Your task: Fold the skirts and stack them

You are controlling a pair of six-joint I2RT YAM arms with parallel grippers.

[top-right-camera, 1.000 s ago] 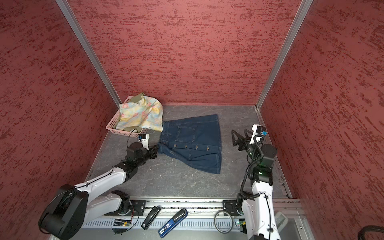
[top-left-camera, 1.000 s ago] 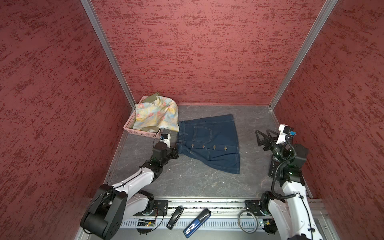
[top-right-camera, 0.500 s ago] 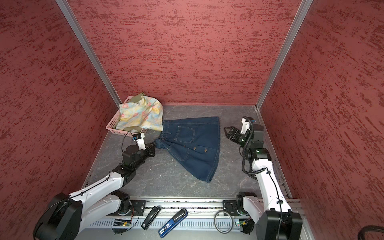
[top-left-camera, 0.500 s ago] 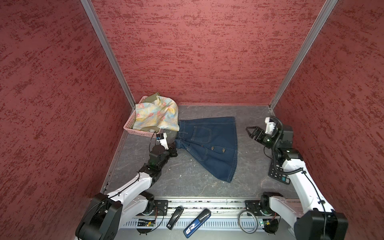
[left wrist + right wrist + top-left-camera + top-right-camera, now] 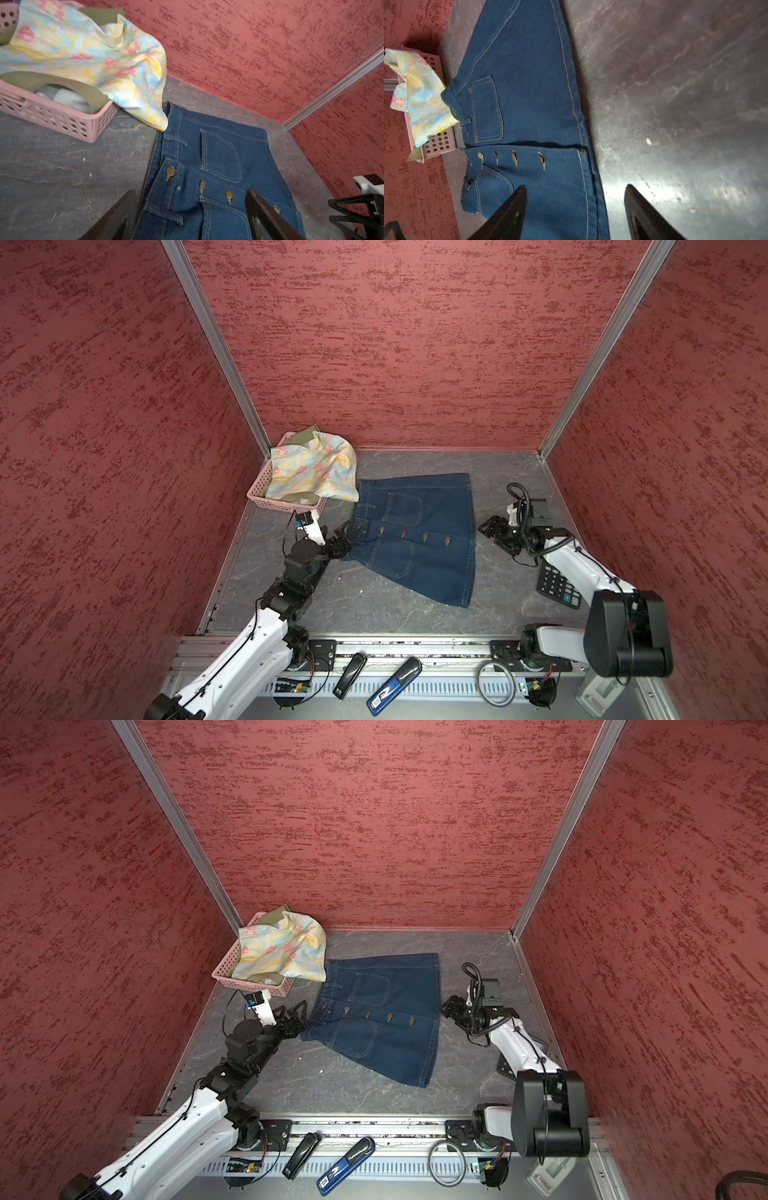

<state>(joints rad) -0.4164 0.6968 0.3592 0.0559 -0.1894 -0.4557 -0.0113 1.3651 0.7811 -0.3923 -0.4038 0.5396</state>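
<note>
Progress: early, by my reading. One skirt is spread out, none is folded, no stack exists, and two sit in the basket.
Worktop (image 5: 374, 605): the near stretch is bare grey stone-look surface with no folded pile on it.
Left hand (image 5: 343, 537): fingers spread wide and holding nothing. It is at the waistband end of the denim skirt (image 5: 419, 539), and the left wrist view shows the waistband lying below and between the fingers.
Right hand (image 5: 492, 533): wide and empty, just beside the hem. In the right wrist view one finger is over the hem and the other over bare worktop.
Denim skirt: flat in mid-worktop, button front up, with brass buttons in a row and two patch pockets. The waistband faces the left arm and the hem faces the right.
Pastel skirt (image 5: 316, 466): crumpled over the pink basket (image 5: 266, 497) in the far left corner, with a loose corner drooping onto the denim waistband.
Olive skirt (image 5: 62, 83): in the basket beneath the pastel one, with only strips showing.
</note>
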